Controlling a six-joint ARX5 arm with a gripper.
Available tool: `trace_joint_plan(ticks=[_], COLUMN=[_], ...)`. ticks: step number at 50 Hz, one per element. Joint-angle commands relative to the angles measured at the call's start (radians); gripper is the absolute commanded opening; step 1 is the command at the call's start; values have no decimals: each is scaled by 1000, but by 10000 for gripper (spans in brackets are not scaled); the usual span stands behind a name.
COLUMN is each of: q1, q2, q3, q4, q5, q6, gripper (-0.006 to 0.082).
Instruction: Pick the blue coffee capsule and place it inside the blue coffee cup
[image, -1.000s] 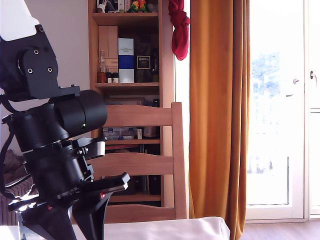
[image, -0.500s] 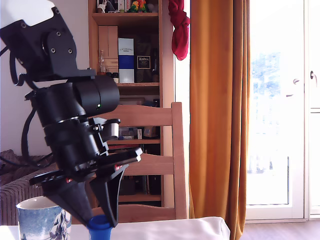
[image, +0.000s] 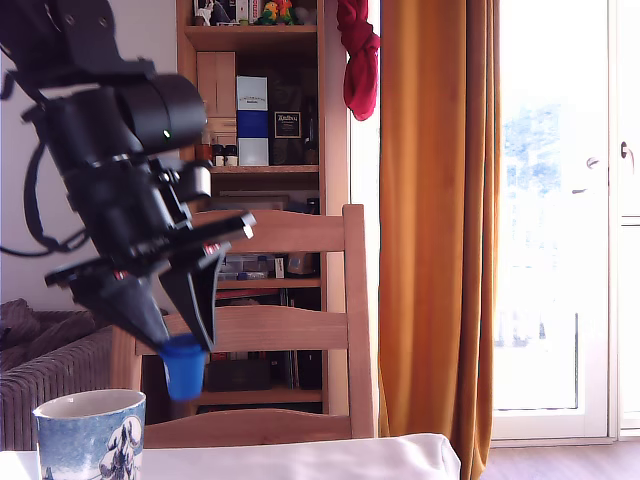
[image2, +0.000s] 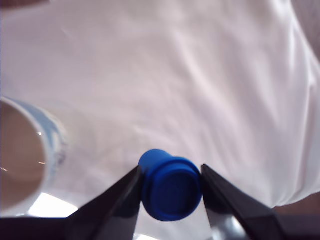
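Above the white tablecloth (image: 330, 455), clear of it: gripper (image: 178, 345) clamped on the blue coffee capsule (image: 183, 366) (narrow end down). Blue coffee cup (image: 88, 436) standing at about seven o'clock from the capsule, well apart.

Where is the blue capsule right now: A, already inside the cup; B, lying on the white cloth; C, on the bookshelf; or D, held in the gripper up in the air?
D: the gripper is shut on the blue capsule, which hangs clear of the white cloth and up beside the cup, not in it.
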Motion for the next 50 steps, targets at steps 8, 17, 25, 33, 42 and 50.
trace_joint_plan(ticks=[8, 17, 25, 33, 42, 50], q1=[72, 134, 173, 183, 183, 183], q2=[-24, -24, -23, -23, -18, -16], q3=[4, 4, 4, 4, 4, 4], q4=[-32, -61, -85, -103, -108, -119], q5=[-49, -77, -88, -88, -88, -91], q6=[50, 75, 85, 85, 85, 88], gripper=[304, 304, 304, 313, 521, 532])
